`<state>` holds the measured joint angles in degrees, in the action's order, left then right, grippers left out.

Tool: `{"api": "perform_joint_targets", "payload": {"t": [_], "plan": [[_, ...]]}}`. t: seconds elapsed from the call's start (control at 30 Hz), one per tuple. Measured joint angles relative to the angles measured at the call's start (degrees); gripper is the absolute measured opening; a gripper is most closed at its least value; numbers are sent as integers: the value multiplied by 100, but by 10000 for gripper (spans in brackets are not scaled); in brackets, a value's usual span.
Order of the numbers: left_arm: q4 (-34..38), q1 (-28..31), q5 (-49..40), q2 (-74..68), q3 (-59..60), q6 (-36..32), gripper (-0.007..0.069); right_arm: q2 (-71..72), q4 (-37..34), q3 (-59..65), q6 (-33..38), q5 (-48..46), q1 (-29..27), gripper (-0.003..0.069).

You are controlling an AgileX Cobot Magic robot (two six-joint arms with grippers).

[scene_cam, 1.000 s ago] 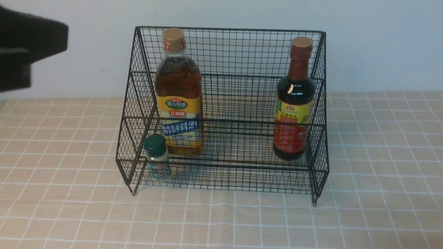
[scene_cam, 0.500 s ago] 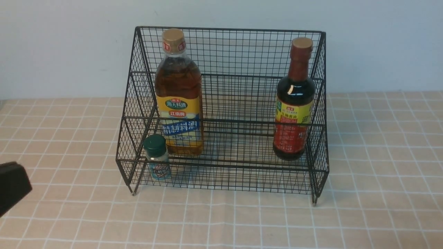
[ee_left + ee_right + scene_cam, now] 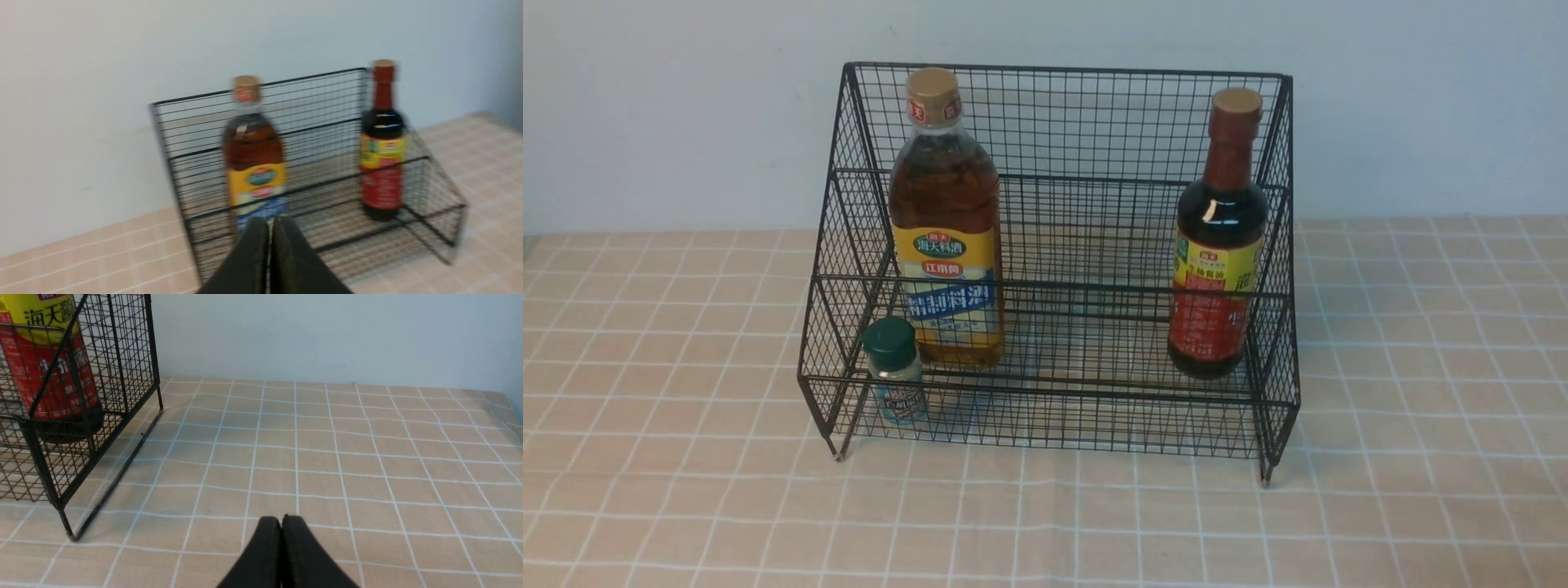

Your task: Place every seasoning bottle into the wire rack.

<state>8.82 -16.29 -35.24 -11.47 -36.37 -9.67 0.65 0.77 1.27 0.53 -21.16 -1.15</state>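
Tablecloth bare at left, left claw gone from front view

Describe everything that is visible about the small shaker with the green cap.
The shaker is a tiny clear jar with a dark green screw cap, pale contents and a blue label low on its body. It looks like plastic or glass. It stands upright in the front, lower tier of the rack, at the left end, close to the left side wall. The amber bottle stands just behind it to the right. Whether the two touch cannot be told. No tool is near it.
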Motion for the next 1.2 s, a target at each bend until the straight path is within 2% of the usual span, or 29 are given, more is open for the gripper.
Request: {"api": "perform_joint_targets", "payload": {"t": [0.07,0.3,0.43,0.67,1.2], "plan": [[-219,157,150,233,302,145,-7,0,0,0,0,0,0,-13],[-519,1390,861,1202,2475,257,-7,0,0,0,0,0,0,-13],[-566,1687,932,1213,3365,263,-7,0,0,0,0,-5,0,-13],[-681,1708,1310,1213,3769,298,-7,0,0,0,0,-17,0,-13],[-681,1673,1350,1213,3782,298,-7,0,0,0,0,-17,0,-14]]}}
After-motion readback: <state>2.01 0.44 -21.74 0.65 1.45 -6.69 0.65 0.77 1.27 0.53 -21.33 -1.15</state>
